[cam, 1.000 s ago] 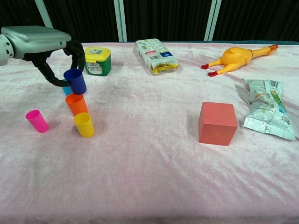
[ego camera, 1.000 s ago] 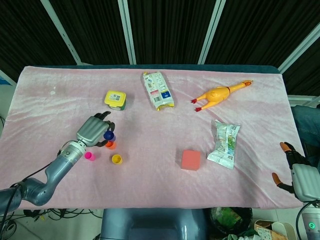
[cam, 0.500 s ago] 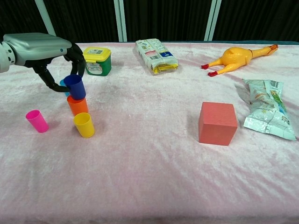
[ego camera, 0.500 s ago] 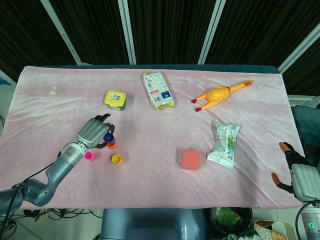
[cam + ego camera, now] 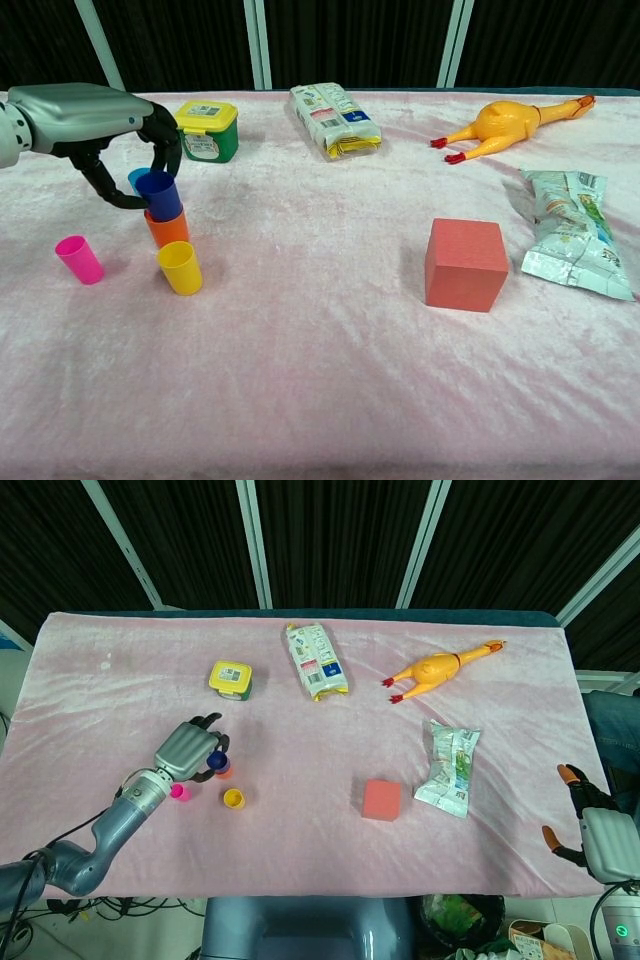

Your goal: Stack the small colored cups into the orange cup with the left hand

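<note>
Fingers (image 5: 158, 135) of left hand (image 5: 95, 120) grip blue cup (image 5: 160, 195) — at mouth of orange cup (image 5: 170, 229).

left hand (image 5: 95, 115): arm cut off by chest view's left edge | light blue cup (image 5: 136, 178): mostly hidden behind blue cup (image 5: 160, 194) | orange cup (image 5: 168, 228): top hidden by blue cup | right hand (image 5: 600, 832): cut off at head view's edge, finger pose unclear | bag (image 5: 574, 232) words too small to read
</note>
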Controlling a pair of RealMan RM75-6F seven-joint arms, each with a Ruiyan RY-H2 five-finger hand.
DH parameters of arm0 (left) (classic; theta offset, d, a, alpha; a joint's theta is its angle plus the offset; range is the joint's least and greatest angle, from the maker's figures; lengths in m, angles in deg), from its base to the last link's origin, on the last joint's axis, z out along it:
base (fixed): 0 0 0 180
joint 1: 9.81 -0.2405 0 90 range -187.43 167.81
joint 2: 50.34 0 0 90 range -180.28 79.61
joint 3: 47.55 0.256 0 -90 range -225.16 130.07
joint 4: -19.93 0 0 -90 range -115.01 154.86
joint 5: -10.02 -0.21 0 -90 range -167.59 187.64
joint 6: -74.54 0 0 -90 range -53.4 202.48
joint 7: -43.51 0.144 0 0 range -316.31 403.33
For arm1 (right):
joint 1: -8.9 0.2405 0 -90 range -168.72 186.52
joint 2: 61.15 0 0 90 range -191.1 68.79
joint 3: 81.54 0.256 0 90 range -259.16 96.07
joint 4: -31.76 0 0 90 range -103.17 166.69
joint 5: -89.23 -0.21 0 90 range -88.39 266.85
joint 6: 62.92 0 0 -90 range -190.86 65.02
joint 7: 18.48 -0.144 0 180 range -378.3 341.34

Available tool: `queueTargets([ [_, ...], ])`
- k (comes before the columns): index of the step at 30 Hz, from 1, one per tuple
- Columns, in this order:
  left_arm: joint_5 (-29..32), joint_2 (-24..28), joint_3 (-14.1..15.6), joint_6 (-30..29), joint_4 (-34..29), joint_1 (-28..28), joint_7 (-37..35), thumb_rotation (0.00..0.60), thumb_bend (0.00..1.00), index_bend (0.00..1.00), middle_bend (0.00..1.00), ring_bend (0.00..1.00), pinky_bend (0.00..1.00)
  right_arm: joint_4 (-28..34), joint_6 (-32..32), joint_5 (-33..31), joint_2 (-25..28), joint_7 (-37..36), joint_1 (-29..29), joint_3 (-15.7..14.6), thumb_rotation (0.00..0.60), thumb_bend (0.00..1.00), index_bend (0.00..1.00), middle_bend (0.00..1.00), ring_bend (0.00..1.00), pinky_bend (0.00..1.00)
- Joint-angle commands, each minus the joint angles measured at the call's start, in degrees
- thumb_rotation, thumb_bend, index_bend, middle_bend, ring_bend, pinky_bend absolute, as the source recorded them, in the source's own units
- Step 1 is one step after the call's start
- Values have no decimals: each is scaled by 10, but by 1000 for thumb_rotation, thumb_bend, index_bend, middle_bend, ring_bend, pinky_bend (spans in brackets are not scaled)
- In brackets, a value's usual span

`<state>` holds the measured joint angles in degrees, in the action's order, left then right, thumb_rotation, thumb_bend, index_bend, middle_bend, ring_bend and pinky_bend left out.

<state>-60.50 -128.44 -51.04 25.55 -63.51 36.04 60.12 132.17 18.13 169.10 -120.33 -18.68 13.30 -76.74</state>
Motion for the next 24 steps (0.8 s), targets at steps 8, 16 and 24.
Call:
queueTargets([
  [8,19,11,-1,22,-13,4,7,600,160,102,203,0,122,1,-1,-2,0,2,0,0,600,264,33,61,161,214],
  [16,-7,34,-8,-15,-53,-9,-8,600,155,153,230,0,121,2,-1,-2,0,2,0,0,600,265,33,61,161,214],
  [24,-49,86,15,-30,-150,-26,-3,600,155,169,254,0,120,2,0,-1,0,4,0,0,600,263,33,61,161,213],
])
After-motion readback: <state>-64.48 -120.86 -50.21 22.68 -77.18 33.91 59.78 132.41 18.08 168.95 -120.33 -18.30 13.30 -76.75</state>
